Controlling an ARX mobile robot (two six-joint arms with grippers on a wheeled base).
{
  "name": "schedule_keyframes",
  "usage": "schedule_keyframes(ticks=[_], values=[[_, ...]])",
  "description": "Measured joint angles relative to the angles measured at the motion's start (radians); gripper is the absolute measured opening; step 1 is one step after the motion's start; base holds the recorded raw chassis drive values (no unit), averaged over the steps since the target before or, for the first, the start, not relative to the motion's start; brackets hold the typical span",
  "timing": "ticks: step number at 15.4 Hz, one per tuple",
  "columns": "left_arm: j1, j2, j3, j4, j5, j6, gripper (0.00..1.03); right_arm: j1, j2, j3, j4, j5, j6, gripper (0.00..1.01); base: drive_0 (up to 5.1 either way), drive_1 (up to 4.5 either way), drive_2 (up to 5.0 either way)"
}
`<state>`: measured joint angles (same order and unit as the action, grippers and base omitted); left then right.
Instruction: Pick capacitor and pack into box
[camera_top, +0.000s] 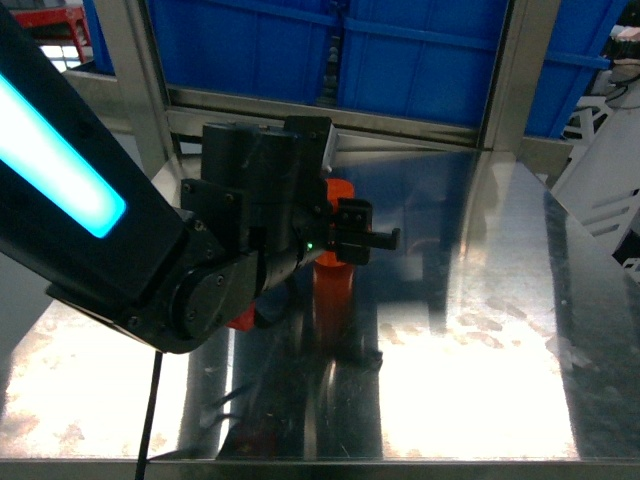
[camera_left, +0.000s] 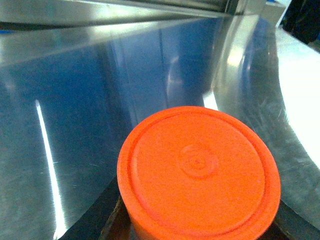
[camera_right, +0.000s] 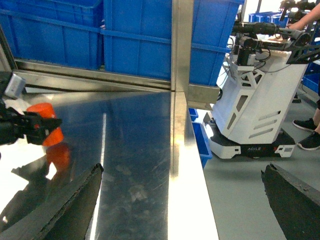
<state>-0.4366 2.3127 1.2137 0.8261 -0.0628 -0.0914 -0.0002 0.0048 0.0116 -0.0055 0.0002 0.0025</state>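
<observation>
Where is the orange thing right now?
The orange capacitor is held in the left gripper, near the middle in the head view, above the shiny table, near the blue bins.

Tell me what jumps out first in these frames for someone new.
The bright orange cylinder fills the lower left wrist view and sits in the left gripper above the shiny steel table, near the middle in the head view. The arm's glowing cyan light strip dominates the head view's left edge. Blue bins line the back, and a white mobile robot stands off the table's right side.

The left arm (camera_top: 150, 250) hides most of the orange capacitor (camera_top: 333, 285) in the head view
</observation>
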Motion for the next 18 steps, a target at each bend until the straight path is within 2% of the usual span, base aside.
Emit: schedule_keyframes(ticks=[3,4,7,8,9,12,13,14,15,16,17,18], values=[[0.055,-0.282,-0.235,0.146,0.050,-0.005,0.46,0.000,0.000,0.000,0.000,0.000,0.000,0.98,0.0,0.00,0.0],[0.094,-0.429,-0.350,0.192,0.085,-0.005,0.46,0.000,0.000,0.000,0.000,0.000,0.000,0.98,0.0,0.00,0.0],[0.259,-0.874,-0.697,0.166,0.209,-0.006,0.46,0.000,0.000,0.000,0.000,0.000,0.000,0.98,0.0,0.00,0.0],[0.325,-1.056,-0.802,0.120,0.282,-0.008,0.46,0.000,0.000,0.000,0.000,0.000,0.000,0.98,0.0,0.00,0.0],[0.417,-1.276,-0.885,0.030,0.380,-0.030,0.46,0.000,0.000,0.000,0.000,0.000,0.000,0.98,0.0,0.00,0.0],[0.716,-1.867,-0.967,-0.365,0.629,-0.170,0.46,0.000,0.000,0.000,0.000,0.000,0.000,0.98,0.0,0.00,0.0],[0.733,-1.981,-0.966,-0.375,0.634,-0.191,0.46,0.000,0.000,0.000,0.000,0.000,0.000,0.98,0.0,0.00,0.0],[0.724,-2.005,-0.956,-0.382,0.652,-0.193,0.46,0.000,0.000,0.000,0.001,0.000,0.000,0.98,0.0,0.00,0.0],[0.658,-2.035,-0.899,-0.660,0.473,-0.126,0.46,0.000,0.000,0.000,0.000,0.000,0.000,0.98,0.0,0.00,0.0],[0.607,-2.071,-0.896,-0.811,0.330,-0.055,0.46,0.000,0.000,0.000,0.000,0.000,0.000,0.98,0.0,0.00,0.0],[0.539,-2.116,-0.933,-0.898,0.190,0.010,0.46,0.000,0.000,0.000,0.001,0.000,0.000,0.98,0.0,0.00,0.0],[0.446,-2.131,-0.970,-0.899,0.084,0.044,0.46,0.000,0.000,0.000,0.000,0.000,0.000,0.98,0.0,0.00,0.0]])
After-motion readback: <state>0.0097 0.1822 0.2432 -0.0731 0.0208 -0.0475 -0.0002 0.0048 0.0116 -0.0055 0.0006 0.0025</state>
